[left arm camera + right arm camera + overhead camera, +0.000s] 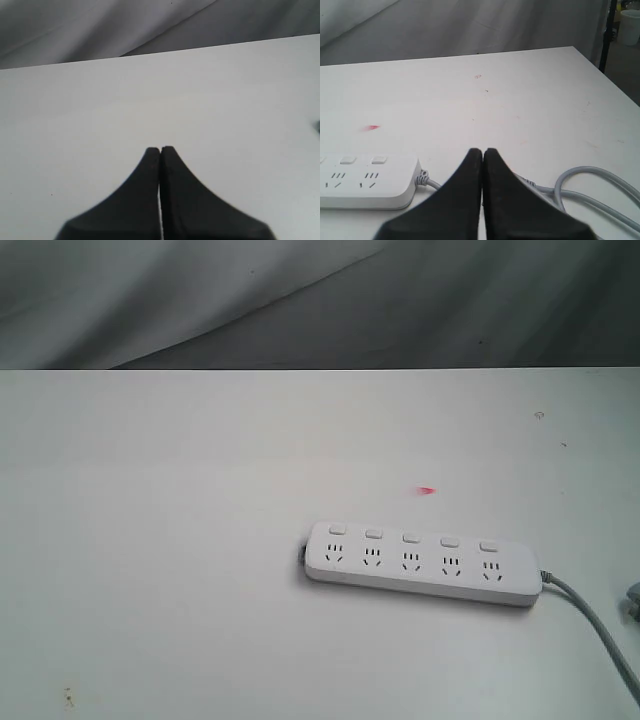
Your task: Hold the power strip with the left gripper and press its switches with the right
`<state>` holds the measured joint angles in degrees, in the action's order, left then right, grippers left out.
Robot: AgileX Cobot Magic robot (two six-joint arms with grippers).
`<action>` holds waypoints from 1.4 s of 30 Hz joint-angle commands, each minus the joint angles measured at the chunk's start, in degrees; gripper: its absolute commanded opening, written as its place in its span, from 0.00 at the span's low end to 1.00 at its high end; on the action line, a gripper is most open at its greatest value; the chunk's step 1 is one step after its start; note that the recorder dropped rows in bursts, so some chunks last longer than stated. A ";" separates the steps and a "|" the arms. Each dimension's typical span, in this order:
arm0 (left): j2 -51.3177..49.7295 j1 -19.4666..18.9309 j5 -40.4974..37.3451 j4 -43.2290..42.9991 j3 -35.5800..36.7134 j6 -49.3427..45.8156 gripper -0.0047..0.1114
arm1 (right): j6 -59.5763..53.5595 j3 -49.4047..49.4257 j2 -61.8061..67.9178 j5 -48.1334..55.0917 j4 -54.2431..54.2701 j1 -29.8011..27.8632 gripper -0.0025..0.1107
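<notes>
The white power strip point(424, 564) lies flat on the white table point(180, 540), right of centre, untouched. Its five small switches point(411, 537) run along its far edge, one above each socket. A grey cable point(600, 635) leaves its right end toward the front right corner. In the right wrist view the strip's cable end point(367, 180) shows with two switches, and the cable point(590, 192) loops beside it. My right gripper point(483, 150) is shut and empty, off the strip's cable end. My left gripper point(160, 148) is shut and empty over bare table. Neither arm appears in the exterior view.
A small red mark point(427, 491) sits on the table behind the strip. Grey cloth point(300, 300) hangs behind the table's far edge. A dark stand point(606, 35) and a white bucket point(629, 26) are beyond the table's corner.
</notes>
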<state>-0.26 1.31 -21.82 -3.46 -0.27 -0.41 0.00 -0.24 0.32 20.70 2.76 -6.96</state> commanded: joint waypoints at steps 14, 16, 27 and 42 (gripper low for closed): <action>0.26 0.35 0.67 -0.12 0.27 -0.04 0.04 | -0.39 0.24 -0.32 -0.74 -0.72 -0.43 0.02; 0.26 0.35 0.67 -0.12 0.27 -0.04 0.04 | -0.39 0.24 -0.32 -0.74 -0.72 -0.43 0.02; 0.26 0.35 0.67 -0.38 0.27 -0.15 0.04 | -0.39 0.24 -0.32 -0.74 -0.72 -0.43 0.02; 0.26 0.35 0.67 -3.29 0.27 -0.10 0.04 | -0.39 0.24 -0.32 -0.74 -0.72 -0.43 0.02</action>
<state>-0.26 1.31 -21.82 -8.05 -0.27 -0.53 0.00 -0.24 0.32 20.70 2.76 -6.96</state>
